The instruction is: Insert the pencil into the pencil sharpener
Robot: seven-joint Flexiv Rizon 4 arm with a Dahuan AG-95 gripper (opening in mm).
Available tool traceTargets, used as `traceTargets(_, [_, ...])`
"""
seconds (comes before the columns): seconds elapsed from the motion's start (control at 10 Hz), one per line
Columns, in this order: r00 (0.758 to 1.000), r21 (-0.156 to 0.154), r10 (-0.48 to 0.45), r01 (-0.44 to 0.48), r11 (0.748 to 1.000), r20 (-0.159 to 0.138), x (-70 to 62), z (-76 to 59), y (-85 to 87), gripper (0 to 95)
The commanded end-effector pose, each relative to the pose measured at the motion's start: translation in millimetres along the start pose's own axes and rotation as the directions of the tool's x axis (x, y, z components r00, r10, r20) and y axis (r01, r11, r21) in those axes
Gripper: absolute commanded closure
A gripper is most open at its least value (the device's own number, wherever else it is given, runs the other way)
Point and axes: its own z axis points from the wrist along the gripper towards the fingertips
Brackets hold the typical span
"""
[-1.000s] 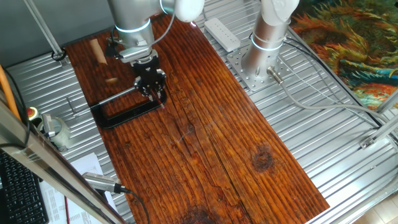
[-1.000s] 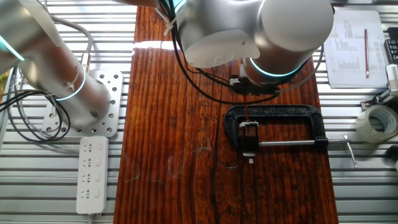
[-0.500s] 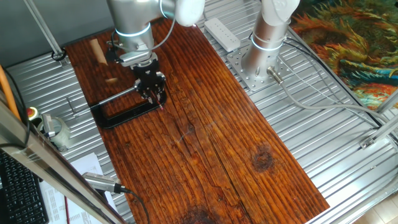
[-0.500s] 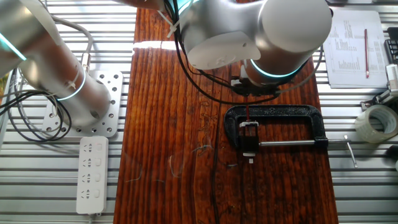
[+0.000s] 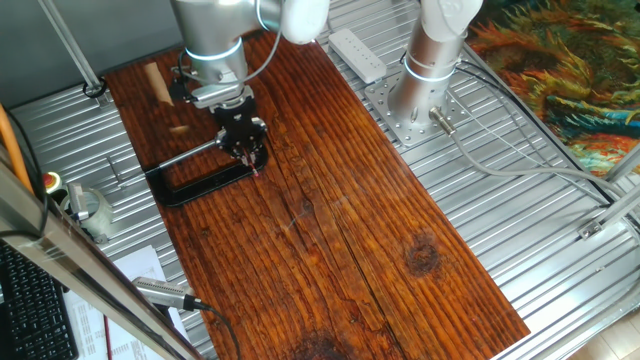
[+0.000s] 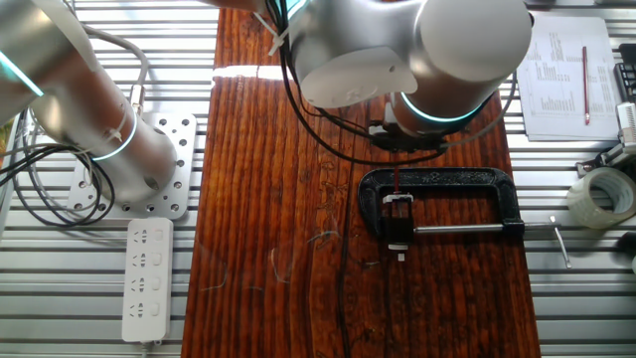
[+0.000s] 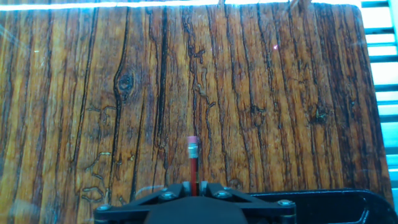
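Hand view: the thin red pencil (image 7: pixel 193 163), capped by a pale eraser and metal band, is seen clenched between the black two-finger gripper (image 7: pixel 194 194) at the bottom centre of the frame, its long axis running straight out along the fingers toward the upper edge. Beneath it lies the dark-grained wooden tabletop (image 7: pixel 280 93). At the lower right of that frame, just beside the fingers, the black frame of a C-clamp (image 7: pixel 323 202) is visible.

From the other fixed view, the pencil (image 6: pixel 396 182) is shown as a short red line at the centre, hanging below the silver arm and crossing the clamp's upper bar (image 6: pixel 437 180). Directly beneath it, within the clamp's left end, a small pale block (image 6: pixel 398 211) is held; this is judged to be the pencil sharpener, though its opening is too small to be made out. The coming move is judged to turn on the pencil's axis being lined up with that block just below its tip.
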Motion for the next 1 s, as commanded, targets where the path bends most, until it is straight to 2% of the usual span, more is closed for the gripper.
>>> traceTargets(0.1, [1.000, -0.003, -0.002, 0.002, 1.000, 0.005, -1.0, -4.3, 1.8, 95.0])
traceTargets(0.4, [1.000, 0.001, -0.019, 0.019, 1.000, 0.010, -0.7, -8.0, 2.6, 95.0])
traceTargets(0.7, [0.998, 0.009, -0.039, 0.038, 0.999, 0.048, -0.8, -14.5, 4.1, 95.0])
traceTargets(1.0, [0.997, 0.015, -0.051, 0.051, 0.999, 0.056, -2.6, -21.5, 5.4, 95.0])
